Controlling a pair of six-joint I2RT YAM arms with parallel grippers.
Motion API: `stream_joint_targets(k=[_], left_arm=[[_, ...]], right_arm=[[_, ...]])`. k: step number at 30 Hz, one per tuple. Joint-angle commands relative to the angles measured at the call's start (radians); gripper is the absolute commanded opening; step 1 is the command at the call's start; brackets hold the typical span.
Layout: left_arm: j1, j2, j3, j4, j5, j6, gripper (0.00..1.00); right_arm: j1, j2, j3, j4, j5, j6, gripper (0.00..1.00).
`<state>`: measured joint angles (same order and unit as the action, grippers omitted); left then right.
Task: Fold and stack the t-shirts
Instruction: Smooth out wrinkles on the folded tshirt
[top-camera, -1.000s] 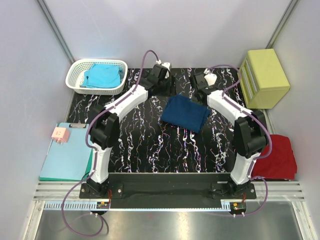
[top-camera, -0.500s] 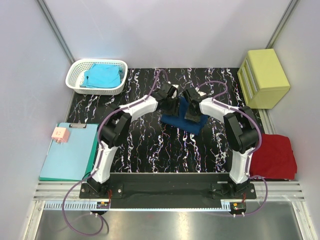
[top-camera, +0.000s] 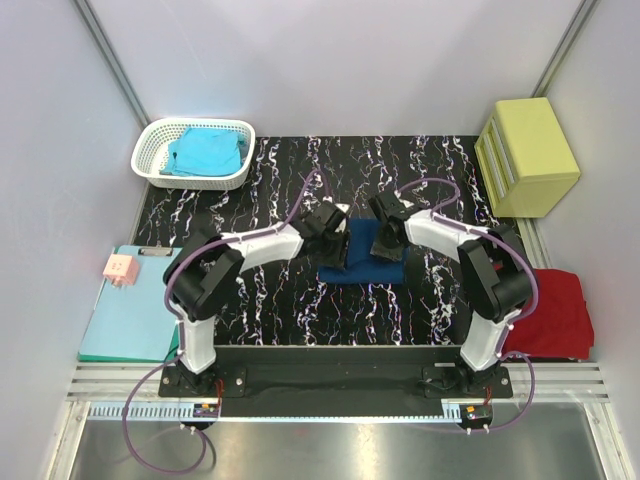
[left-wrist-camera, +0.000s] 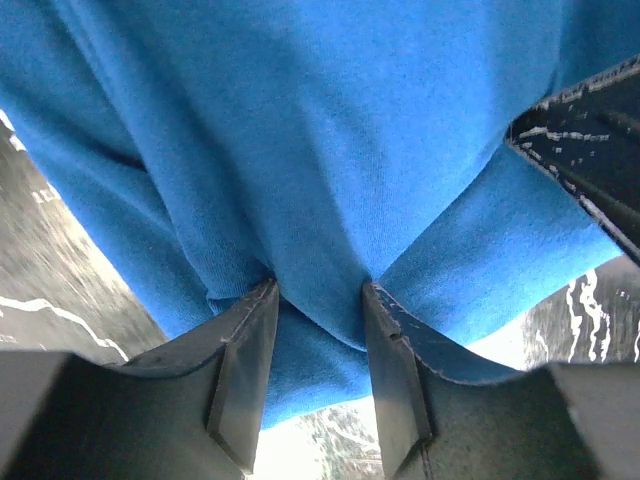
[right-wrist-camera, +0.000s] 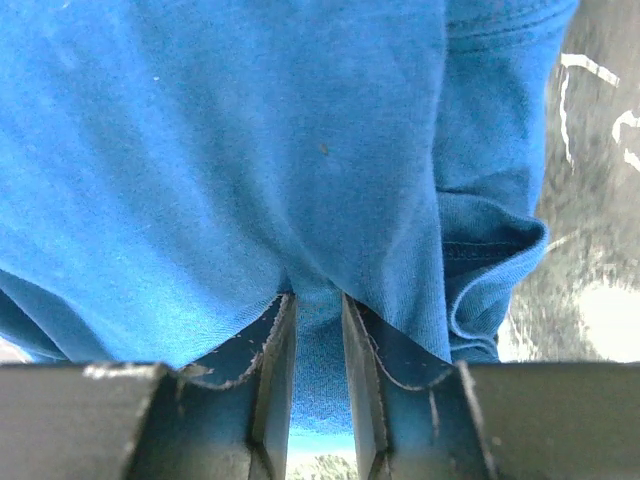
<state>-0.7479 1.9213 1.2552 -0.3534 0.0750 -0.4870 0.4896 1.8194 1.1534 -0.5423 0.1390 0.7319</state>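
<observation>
The navy blue t-shirt (top-camera: 361, 260) lies folded into a small bundle in the middle of the black marbled table (top-camera: 290, 300). My left gripper (top-camera: 334, 243) bears on its left edge and my right gripper (top-camera: 386, 240) on its right edge. In the left wrist view the cloth (left-wrist-camera: 330, 150) bulges between the two fingers of the left gripper (left-wrist-camera: 320, 292), pinched on both sides. In the right wrist view a narrower fold of cloth (right-wrist-camera: 250, 150) is clamped in the right gripper (right-wrist-camera: 318, 302). No chest print shows.
A white basket (top-camera: 150, 170) at the far left holds a turquoise t-shirt (top-camera: 205, 152). A red t-shirt (top-camera: 550, 315) lies folded at the right edge. A yellow-green box (top-camera: 527, 155) stands at the far right. A teal clipboard (top-camera: 135, 310) with a pink tag (top-camera: 120, 267) lies at the left.
Both grippers came from the far end of the table down onto the navy t-shirt and narrowed onto its cloth. The bundle has shifted slightly nearer and squared up.
</observation>
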Motion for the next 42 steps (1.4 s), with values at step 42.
stream_joint_targets(k=[42], left_arm=[[-0.222, -0.117, -0.122, -0.07, -0.118, -0.153, 0.44]], right_arm=[[0.089, -0.457, -0.343, -0.137, 0.082, -0.015, 0.34]])
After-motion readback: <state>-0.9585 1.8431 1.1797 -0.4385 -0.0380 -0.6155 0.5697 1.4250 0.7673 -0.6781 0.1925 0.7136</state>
